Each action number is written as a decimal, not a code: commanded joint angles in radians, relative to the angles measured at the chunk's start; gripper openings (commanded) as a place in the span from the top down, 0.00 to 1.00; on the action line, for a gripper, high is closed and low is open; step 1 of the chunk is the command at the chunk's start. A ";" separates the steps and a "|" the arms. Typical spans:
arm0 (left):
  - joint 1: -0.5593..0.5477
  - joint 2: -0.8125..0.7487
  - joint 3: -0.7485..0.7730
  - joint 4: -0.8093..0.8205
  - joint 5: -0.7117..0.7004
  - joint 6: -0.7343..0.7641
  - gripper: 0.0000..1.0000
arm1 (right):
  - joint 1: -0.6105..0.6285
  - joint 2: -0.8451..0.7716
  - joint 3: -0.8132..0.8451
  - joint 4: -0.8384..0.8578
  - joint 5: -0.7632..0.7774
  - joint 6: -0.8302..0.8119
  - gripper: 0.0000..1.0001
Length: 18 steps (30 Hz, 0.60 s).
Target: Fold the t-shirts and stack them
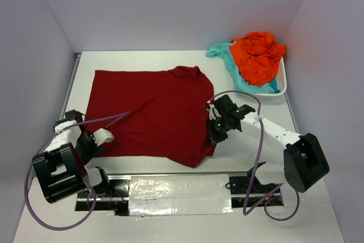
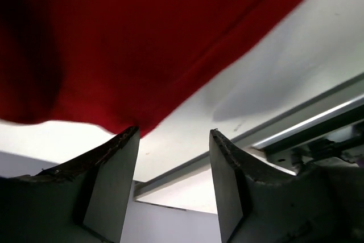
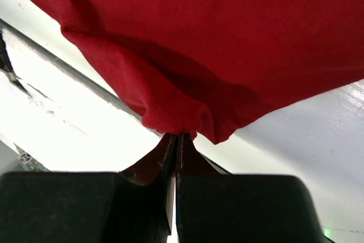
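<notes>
Dark red shirt [image 1: 153, 112]: flat on bench [image 1: 142, 61], unfolded; hem clenched in right fingers [image 3: 190, 163], left fingers [image 2: 111, 186] released. Orange shirt [image 1: 259, 55], aqua shirt [image 1: 230, 64]: basket [image 1: 282, 81], 1 o'clock, pending.

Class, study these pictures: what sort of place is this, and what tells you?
Probably a robotics lab test cell: plain walls box in a white table, a left arm and right arm are bolted to its near edge, and a dark red t-shirt lies spread.
</notes>
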<state>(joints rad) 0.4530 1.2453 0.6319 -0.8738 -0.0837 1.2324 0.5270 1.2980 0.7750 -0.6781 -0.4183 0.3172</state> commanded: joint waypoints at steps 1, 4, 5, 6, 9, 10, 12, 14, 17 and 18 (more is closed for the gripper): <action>0.000 -0.007 -0.014 -0.027 -0.021 0.038 0.36 | -0.019 -0.043 -0.008 0.028 0.004 0.008 1.00; 0.000 -0.006 -0.035 -0.024 -0.019 0.035 0.42 | -0.054 -0.065 -0.011 0.022 0.006 0.029 1.00; 0.001 -0.004 -0.044 0.002 -0.021 0.032 0.46 | -0.064 -0.087 -0.016 0.020 0.006 0.034 1.00; 0.000 -0.004 -0.054 0.022 -0.028 0.018 0.50 | -0.082 -0.100 -0.019 0.022 0.001 0.039 1.00; 0.001 0.000 -0.086 0.120 -0.037 -0.022 0.61 | -0.105 -0.134 -0.037 0.015 -0.004 0.036 1.00; 0.001 0.000 -0.086 0.146 -0.039 -0.037 0.72 | -0.105 -0.138 -0.046 0.012 -0.007 0.034 1.00; 0.001 0.002 -0.081 0.211 -0.039 -0.083 0.86 | -0.108 -0.149 -0.055 0.009 -0.011 0.033 1.00; 0.000 -0.001 -0.066 0.231 -0.034 -0.122 1.00 | -0.108 -0.155 -0.068 0.017 -0.013 0.037 1.00; 0.001 -0.020 -0.034 0.190 -0.004 -0.123 1.00 | -0.110 -0.166 -0.075 0.028 -0.019 0.045 1.00; 0.000 -0.024 -0.012 0.152 0.013 -0.119 1.00 | -0.110 -0.169 -0.075 0.026 -0.020 0.043 1.00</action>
<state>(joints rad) 0.4530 1.2453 0.5694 -0.6952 -0.1284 1.1404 0.4225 1.1667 0.7029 -0.6731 -0.4267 0.3515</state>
